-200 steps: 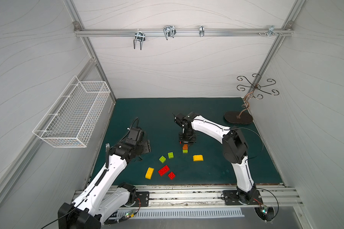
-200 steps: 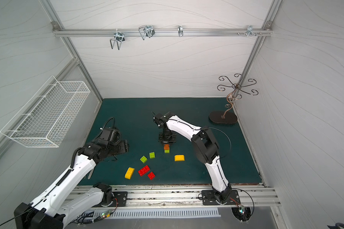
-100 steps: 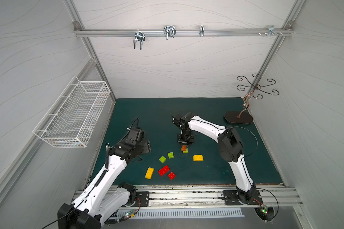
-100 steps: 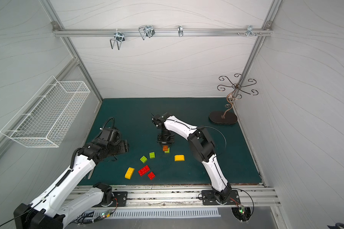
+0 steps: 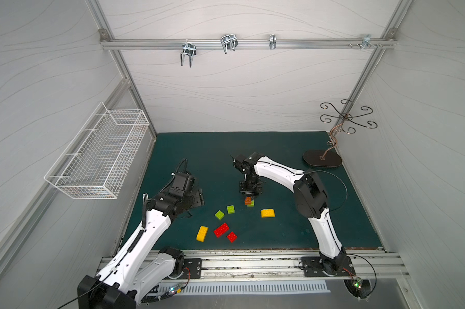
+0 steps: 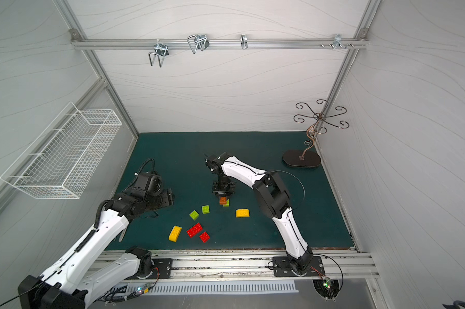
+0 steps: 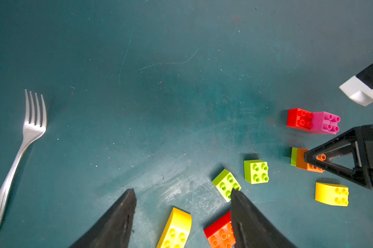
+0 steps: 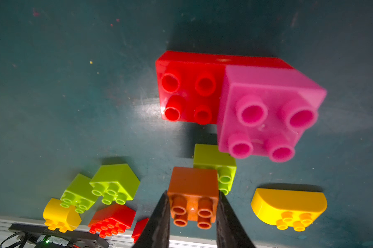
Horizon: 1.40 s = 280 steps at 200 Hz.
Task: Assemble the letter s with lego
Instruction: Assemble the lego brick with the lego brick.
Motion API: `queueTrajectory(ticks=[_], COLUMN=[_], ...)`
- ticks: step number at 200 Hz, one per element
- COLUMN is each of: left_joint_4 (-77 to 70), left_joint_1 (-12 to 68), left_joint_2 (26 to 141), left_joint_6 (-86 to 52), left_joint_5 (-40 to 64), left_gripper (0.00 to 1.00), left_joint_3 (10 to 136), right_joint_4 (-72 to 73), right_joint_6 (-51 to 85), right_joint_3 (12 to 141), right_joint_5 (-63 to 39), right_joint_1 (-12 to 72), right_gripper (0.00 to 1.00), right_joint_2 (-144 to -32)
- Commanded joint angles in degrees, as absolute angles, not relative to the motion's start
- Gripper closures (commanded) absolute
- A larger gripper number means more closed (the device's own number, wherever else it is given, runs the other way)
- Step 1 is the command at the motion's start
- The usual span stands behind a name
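Observation:
My right gripper (image 8: 193,214) is shut on an orange-brown square lego brick (image 8: 193,189), seen in both top views (image 5: 248,200) (image 6: 222,200). It hangs close over a lime green square (image 8: 215,161); whether they touch I cannot tell. Just behind stands a red oblong (image 8: 189,90) with a pink square (image 8: 267,111) pressed on one end. My left gripper (image 7: 182,193) is open above the mat, nothing between its fingers. Under it lie a yellow round-topped brick (image 7: 177,227) and a red oblong (image 7: 219,232). Two more lime squares (image 5: 219,214) (image 5: 230,209), a red square (image 5: 231,237) and a second yellow brick (image 5: 268,213) lie loose.
A fork (image 7: 20,150) lies on the green mat beside the left arm. A curly metal stand (image 5: 322,158) occupies the back right corner. A white wire basket (image 5: 97,160) hangs on the left wall, and hooks (image 5: 188,53) hang from the top rail.
The right gripper has shifted slightly to the left with the orange-brown brick in it. The left arm has stayed where it was.

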<state>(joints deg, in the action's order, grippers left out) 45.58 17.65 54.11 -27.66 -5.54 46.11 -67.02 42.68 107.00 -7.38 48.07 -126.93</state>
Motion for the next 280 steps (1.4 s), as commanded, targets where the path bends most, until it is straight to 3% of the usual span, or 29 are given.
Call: queueTrajectory(ticks=[1,92,280], left_joint_4=[44.5,44.5,44.4], left_joint_1=[17.6,17.6,16.9], left_joint_2=[53.4,54.0,53.7], left_joint_6=[-27.5,-27.4,-27.5], left_joint_5=[-5.8,-5.9,-5.2], left_gripper=[0.27,0.27,0.27], left_joint_3=[47.2,47.4,47.2], right_joint_4=[-68.1,-62.9,-62.9], right_joint_6=[42.9,42.9,43.0], right_joint_3=[106.7,96.5,101.3], right_joint_5=[-7.4,-6.0,-6.1], right_joint_1=[48.3,45.6,48.3], right_gripper=[1.0,1.0,1.0], right_joint_2=[-129.9,-127.4,-132.8])
